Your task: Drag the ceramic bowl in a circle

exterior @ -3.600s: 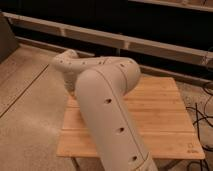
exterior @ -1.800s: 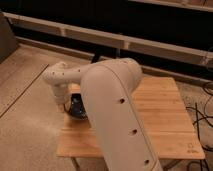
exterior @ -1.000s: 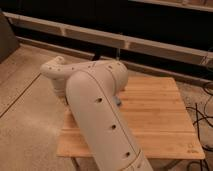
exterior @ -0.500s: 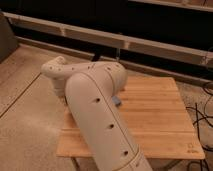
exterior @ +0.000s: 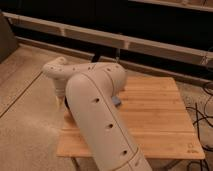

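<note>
White arm (exterior: 95, 115) folds over the light wooden slatted worktop (exterior: 155, 115), hiding ceramic bowl; tool at the worktop's left edge (exterior: 60, 102), grip state cannot tell.

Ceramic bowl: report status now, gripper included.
Gripper partly visible just left of the arm, over the table's left edge. Ceramic bowl not in view. Small blue object showing beside the arm.

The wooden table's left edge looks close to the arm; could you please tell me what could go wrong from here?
The gripper hangs at the left edge of the wooden table; a circle swinging further left might carry the ceramic bowl off it.
The arm hides the bowl, so slipping contact would go unseen.
A blue object beside the arm might get struck.
</note>
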